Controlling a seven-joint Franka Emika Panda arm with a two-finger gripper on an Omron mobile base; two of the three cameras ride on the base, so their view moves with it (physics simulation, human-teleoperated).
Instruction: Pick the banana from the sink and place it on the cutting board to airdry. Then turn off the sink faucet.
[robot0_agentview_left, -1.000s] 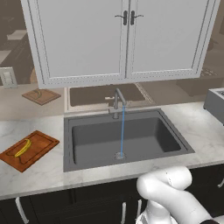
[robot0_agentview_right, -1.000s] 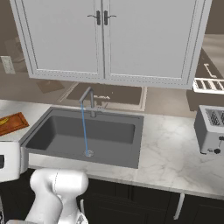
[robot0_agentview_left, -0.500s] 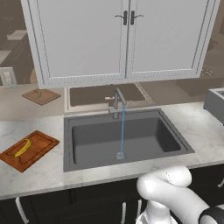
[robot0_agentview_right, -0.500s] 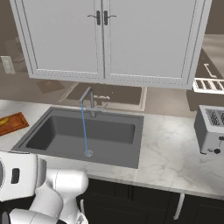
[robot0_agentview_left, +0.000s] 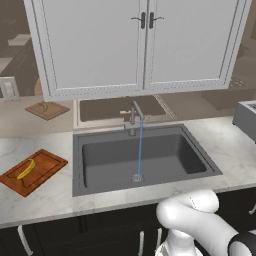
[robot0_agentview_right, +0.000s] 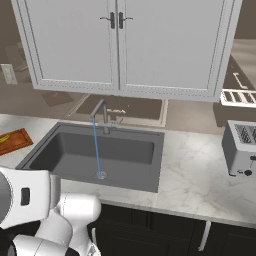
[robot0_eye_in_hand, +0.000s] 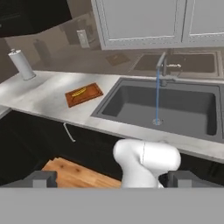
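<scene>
One banana (robot0_agentview_left: 26, 169) lies on one cutting board (robot0_agentview_left: 45, 165).

White double-door wall cabinets (robot0_agentview_left: 142, 45) hang above the marble-patterned counter (robot0_agentview_left: 50, 192), their two small dark handles (robot0_agentview_left: 146, 20) side by side at the centre seam. A silver toaster (robot0_agentview_right: 240, 148) sits on the counter at the far right, slots up. On the wall at the left is a pale switch plate (robot0_agentview_left: 9, 88). Behind the counter, the glossy backsplash shows a paler reflection of the cutting board (robot0_agentview_left: 47, 109) and banana. A white paper-towel roll (robot0_eye_in_hand: 20, 63) stands upright at the counter's far left end. Dark base cabinets (robot0_agentview_right: 165, 235) run below, with slim pale handles (robot0_agentview_right: 204, 235).
</scene>
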